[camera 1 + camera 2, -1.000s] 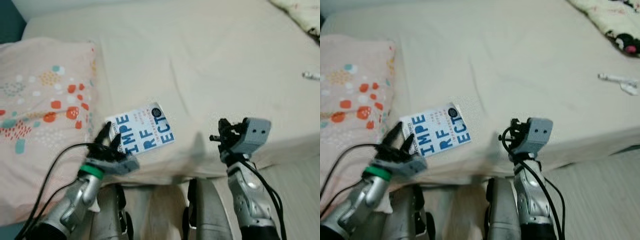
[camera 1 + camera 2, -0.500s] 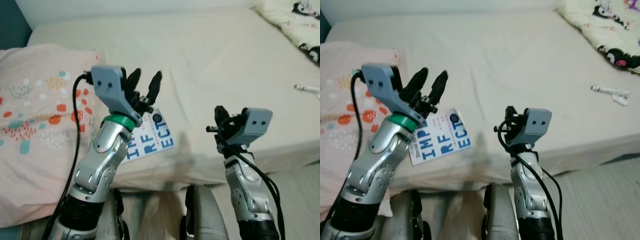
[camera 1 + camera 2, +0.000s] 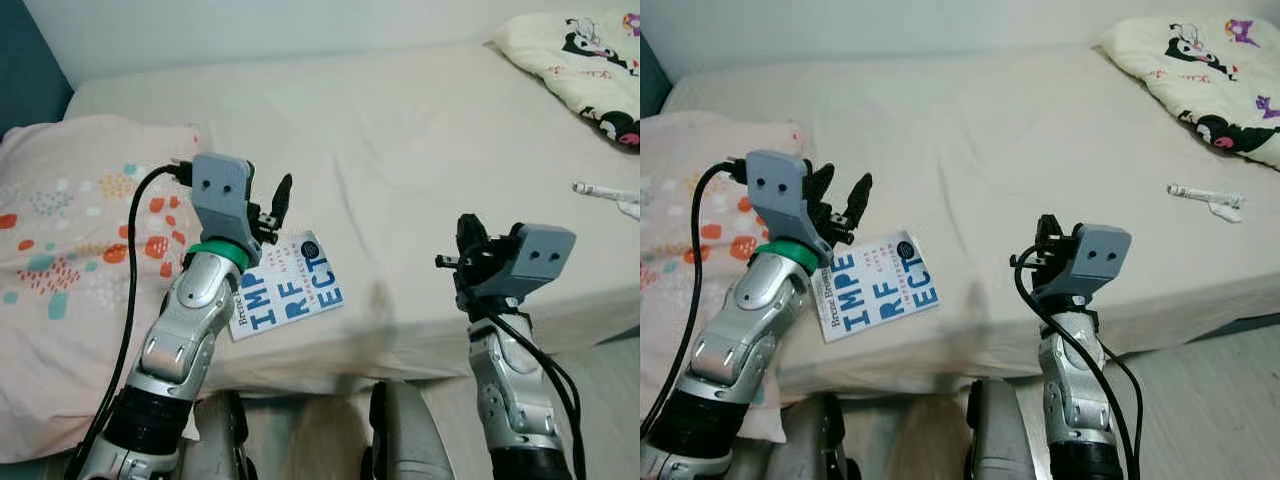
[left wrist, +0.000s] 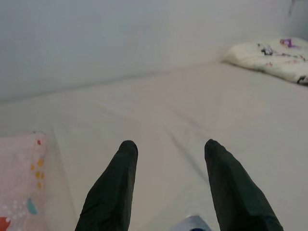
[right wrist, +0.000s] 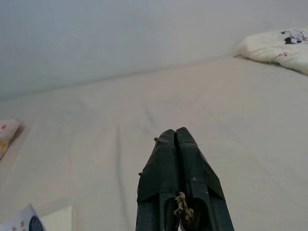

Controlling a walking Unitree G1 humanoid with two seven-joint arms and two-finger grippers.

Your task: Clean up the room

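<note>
A cream bed sheet (image 3: pixel 420 140) covers the mattress, creased across its middle. A pink pillow (image 3: pixel 70 250) with orange, teal and white spots lies at the left side. A cream cushion (image 3: pixel 1200 80) printed with black cartoon figures lies at the far right corner. Pale floor (image 3: pixel 1200 400) shows beside the bed.

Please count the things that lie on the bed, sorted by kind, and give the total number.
Pillows and cushions: 2, a pink dotted fabric pillow and a cream cartoon-print cushion
Books: 1, a white paperback book with blue letters
Small white stick-like items: 1
Total: 4
</note>
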